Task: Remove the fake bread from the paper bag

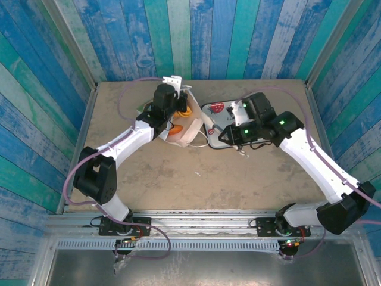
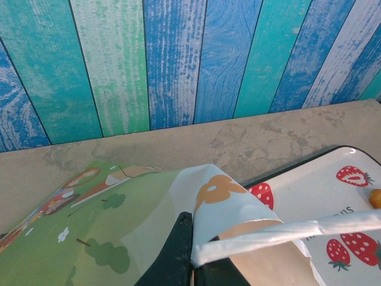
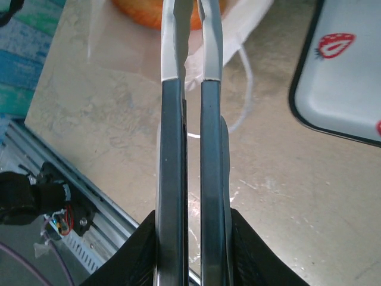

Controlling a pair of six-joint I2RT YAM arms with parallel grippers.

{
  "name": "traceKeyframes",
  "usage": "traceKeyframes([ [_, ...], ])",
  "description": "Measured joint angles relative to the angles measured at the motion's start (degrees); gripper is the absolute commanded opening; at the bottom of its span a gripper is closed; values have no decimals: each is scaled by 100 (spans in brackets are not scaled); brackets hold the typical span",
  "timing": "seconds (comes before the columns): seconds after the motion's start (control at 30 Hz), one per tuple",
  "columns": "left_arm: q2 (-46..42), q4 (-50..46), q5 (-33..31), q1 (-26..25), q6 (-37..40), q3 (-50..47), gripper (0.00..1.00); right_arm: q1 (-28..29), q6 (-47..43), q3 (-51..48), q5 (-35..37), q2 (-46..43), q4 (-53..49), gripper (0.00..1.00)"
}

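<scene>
The metal tongs (image 3: 190,149), clamped in my right pincer (image 3: 191,253) with their arms squeezed almost together, point at the fake bread (image 3: 149,13), which lies orange in the mouth of the paper bag (image 2: 119,238). The tips run off the top of the view, so I cannot tell whether they grip it. Risk: the glossy bread may squirt sideways from so narrow a bite, or be pushed deeper. My left pincer (image 2: 191,268) is shut on the bag's rim by the loop handle (image 2: 297,229); if the paper slips or tears, the bag will likely drag across the counter (image 3: 286,196) toward the strawberry tray (image 3: 351,89).
</scene>
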Motion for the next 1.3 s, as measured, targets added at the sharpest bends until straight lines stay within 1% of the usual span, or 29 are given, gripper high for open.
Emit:
traceKeyframes([
  [0.07,0,-2,2,0,0,11,0,236,4,90,90,195,37,32],
  [0.17,0,-11,20,0,-2,11,0,407,0,245,197,527,57,33],
  [0.33,0,-35,42,0,-7,11,1,476,-28,649,511,1134,68,35],
  [0.43,0,-46,74,0,-17,11,0,520,-48,922,826,1456,81,35],
  [0.57,0,-50,85,0,-20,11,0,564,-96,1285,1244,1853,72,40],
  [0.87,0,-90,122,0,-17,24,0,584,-256,2006,2017,2662,-105,40],
  [1.07,0,-96,122,0,-17,24,0,588,-363,2312,2201,2951,-214,43],
  [1.3,0,-103,127,0,-17,24,0,588,-498,2511,2232,3200,-262,44],
])
